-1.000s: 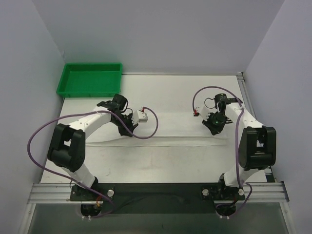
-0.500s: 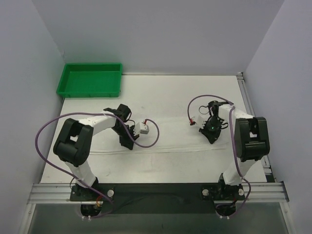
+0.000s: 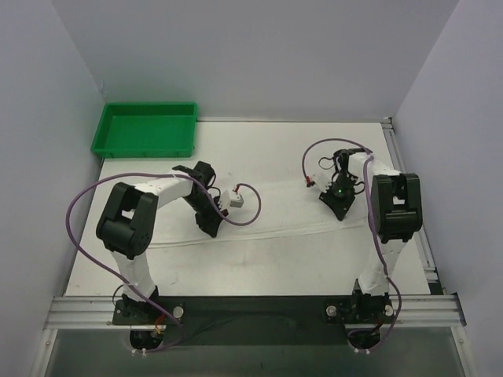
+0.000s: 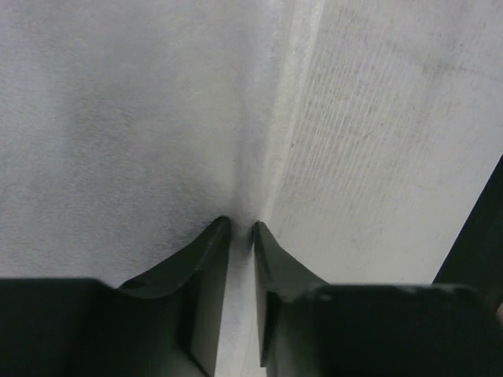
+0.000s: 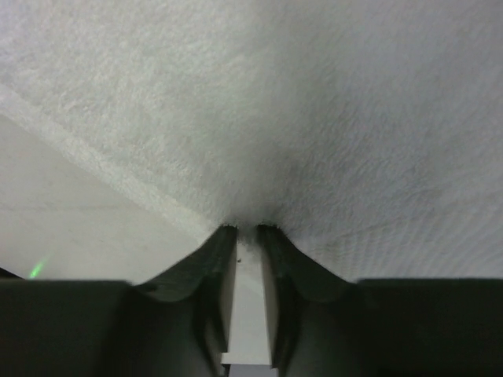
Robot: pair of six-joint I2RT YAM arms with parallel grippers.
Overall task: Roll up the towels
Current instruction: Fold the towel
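The white towel [image 3: 275,216] lies folded as a long band across the middle of the table. My left gripper [image 3: 212,228] points down at the band's left part. In the left wrist view its tips [image 4: 241,229] stand a narrow gap apart, straddling the towel's edge [image 4: 259,157] where the cloth meets the table [image 4: 393,157]. My right gripper [image 3: 339,206] presses down on the band's right end. Its tips [image 5: 247,232] are also slightly apart and dig into the terry cloth [image 5: 314,94] near its hem.
A green plastic tray [image 3: 145,129] sits at the table's far left corner. Purple cables loop beside both arms. Grey walls close in on the left, right and back. Bare table [image 5: 78,212] shows beside the towel's hem.
My left gripper has shifted a little towards the near side over the towel band. Both grippers' jaws, shut before, now stand slightly apart.
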